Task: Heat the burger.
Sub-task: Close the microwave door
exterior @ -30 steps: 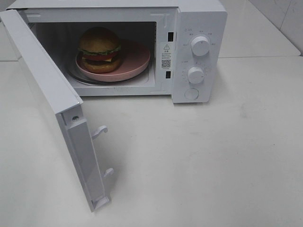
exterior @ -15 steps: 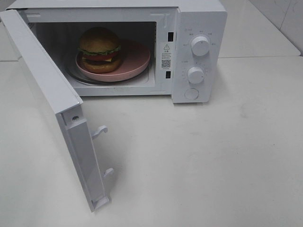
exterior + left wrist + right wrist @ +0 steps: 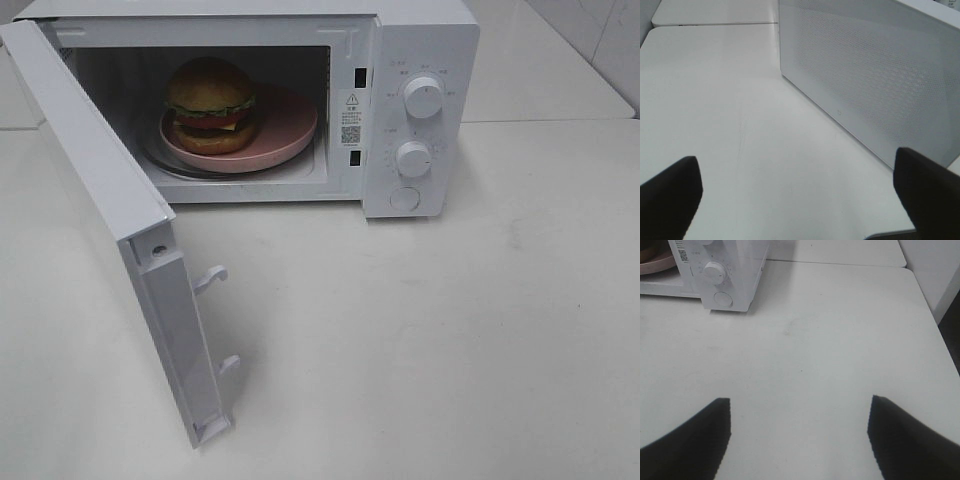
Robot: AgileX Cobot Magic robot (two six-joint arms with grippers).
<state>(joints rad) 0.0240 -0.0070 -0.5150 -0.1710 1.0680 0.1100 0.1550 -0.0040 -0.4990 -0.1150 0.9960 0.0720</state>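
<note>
Status: the burger (image 3: 210, 105) sits on the pink plate (image 3: 292, 128), toward the plate's left side, inside the microwave (image 3: 425, 40) cavity. The plate rests on the glass turntable (image 3: 160, 165), so loading looks done.

The door (image 3: 100, 190) is swung wide open to the left, with its 2 latch hooks (image 3: 212, 278) facing out over the table (image 3: 450, 330). We read the next step as closing the door and then setting the dials, not touching the food.

Neither arm shows in the high view.

- Left gripper (image 3: 796, 159): jaws spread wide with nothing between them. It is well above the table and looks along the door's outer mesh face (image 3: 865, 75). That seems a sensible spot for pushing the door shut from outside.
- Right gripper (image 3: 799, 401): jaws also well apart and empty. It sits over bare table, well back from the control panel. The lower knob (image 3: 715, 270) and the round button (image 3: 723, 299) are in its view, so it is lined up for the dials later.

Risk as we judge it: a hard push on the door could slide the whole microwave, so we want slow, flat contact near the free edge. The 2 knobs (image 3: 423, 97) need the door latched first.
</note>
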